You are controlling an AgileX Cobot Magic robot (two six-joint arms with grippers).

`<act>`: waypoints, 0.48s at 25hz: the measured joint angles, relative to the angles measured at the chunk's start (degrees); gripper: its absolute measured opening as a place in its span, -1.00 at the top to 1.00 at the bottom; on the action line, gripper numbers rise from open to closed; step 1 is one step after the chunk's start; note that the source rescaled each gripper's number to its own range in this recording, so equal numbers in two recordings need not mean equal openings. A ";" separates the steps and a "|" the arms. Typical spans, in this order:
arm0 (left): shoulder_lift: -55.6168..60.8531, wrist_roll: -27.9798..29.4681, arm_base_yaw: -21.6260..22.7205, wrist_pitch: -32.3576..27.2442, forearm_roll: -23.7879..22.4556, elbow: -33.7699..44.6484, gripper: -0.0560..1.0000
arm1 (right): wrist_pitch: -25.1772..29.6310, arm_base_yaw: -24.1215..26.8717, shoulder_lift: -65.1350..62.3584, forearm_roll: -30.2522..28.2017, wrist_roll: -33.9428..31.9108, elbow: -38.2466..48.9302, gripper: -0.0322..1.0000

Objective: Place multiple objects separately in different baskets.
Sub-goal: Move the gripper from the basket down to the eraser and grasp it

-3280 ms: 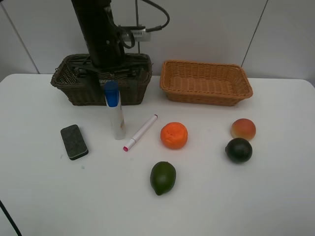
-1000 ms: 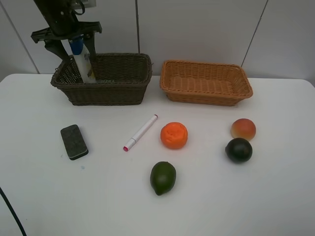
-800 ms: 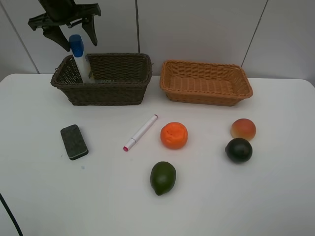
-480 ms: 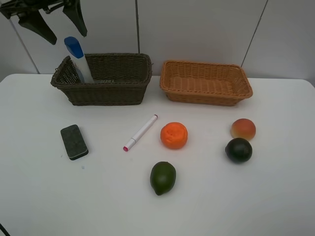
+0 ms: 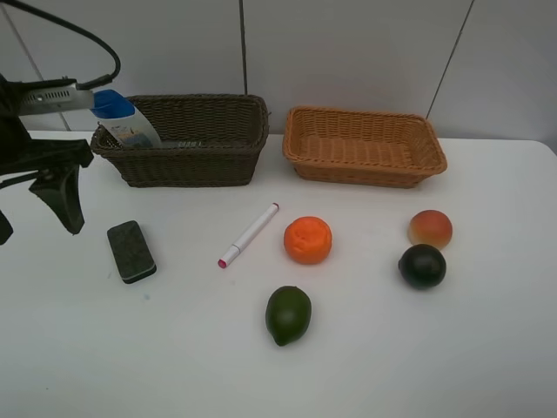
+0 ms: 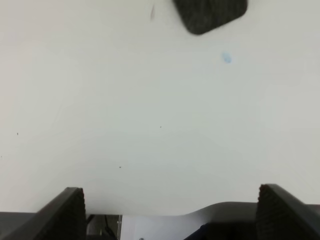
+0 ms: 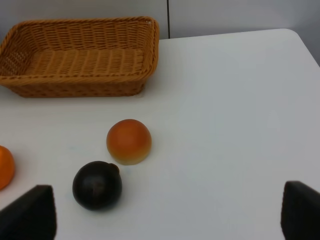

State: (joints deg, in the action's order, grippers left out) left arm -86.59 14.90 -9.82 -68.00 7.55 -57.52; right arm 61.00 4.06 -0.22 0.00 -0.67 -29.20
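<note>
Dark wicker basket (image 5: 187, 165), high view: white blue-capped tube (image 5: 126, 126) leans on its end wall — sorted. My left pincer (image 5: 36, 228) hangs spread near the black eraser block (image 5: 131, 251), likely next. Left wrist: nothing pinched. Right wrist: right pincer (image 7: 165, 200) spread, empty, facing peach (image 7: 129, 141) — meant, I judge, for the tan basket (image 7: 75, 84).

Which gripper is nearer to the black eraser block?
Left. The left gripper hangs open just left of the black eraser block in the high view. The right gripper is outside that view; its camera shows the peach and dark round fruit, far to the eraser's right.
</note>
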 joint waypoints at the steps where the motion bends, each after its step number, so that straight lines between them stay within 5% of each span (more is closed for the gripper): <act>1: 0.00 0.12 0.00 1.07 0.07 1.63 -0.65 | 0.00 0.00 0.00 0.00 0.00 0.00 -0.97; 12: -2.15 0.23 0.00 19.12 2.83 7.72 -0.65 | 0.00 0.00 0.00 0.00 0.00 0.00 -0.97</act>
State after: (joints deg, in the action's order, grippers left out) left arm -88.74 15.13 -9.82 -48.89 10.38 -49.80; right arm 61.00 4.06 -0.22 0.00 -0.67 -29.20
